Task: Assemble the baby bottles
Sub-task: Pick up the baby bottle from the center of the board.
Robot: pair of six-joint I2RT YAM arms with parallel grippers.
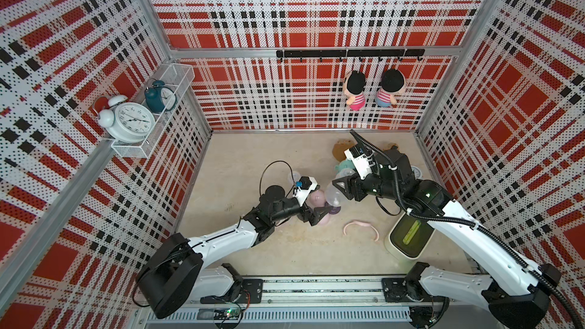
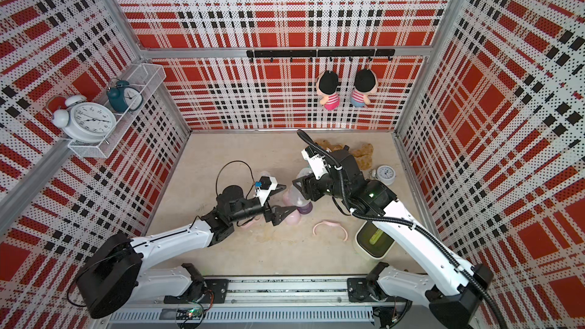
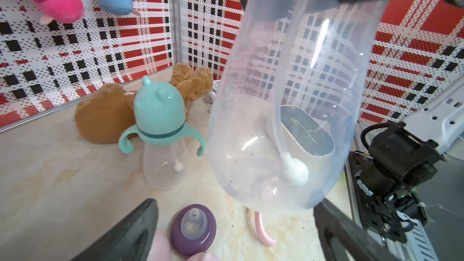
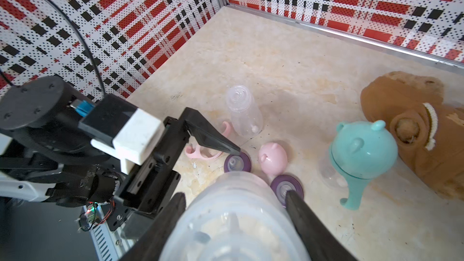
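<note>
My right gripper (image 4: 236, 195) is shut on a clear baby bottle (image 3: 276, 121) and holds it tilted above the table, as both top views show (image 1: 334, 197) (image 2: 297, 199). A straw with a white weight lies inside it. My left gripper (image 3: 234, 204) stands open just below and beside it (image 2: 285, 200). Two purple teat collars (image 4: 237, 163) (image 4: 286, 189) lie on the table, one by a left fingertip. A pink eared cap (image 4: 272, 158) and a pink handle ring (image 4: 200, 151) lie close by. A bare clear bottle (image 4: 244, 111) stands behind. A teal-capped bottle with handles (image 3: 158, 121) stands assembled.
Another pink handle ring (image 1: 361, 227) lies in front of the right arm. A white container with green inside (image 1: 410, 235) sits under that arm. A brown teddy bear (image 4: 414, 126) and a small white clock (image 2: 385, 174) lie at the back right. Two dolls (image 1: 356, 90) hang on the back wall.
</note>
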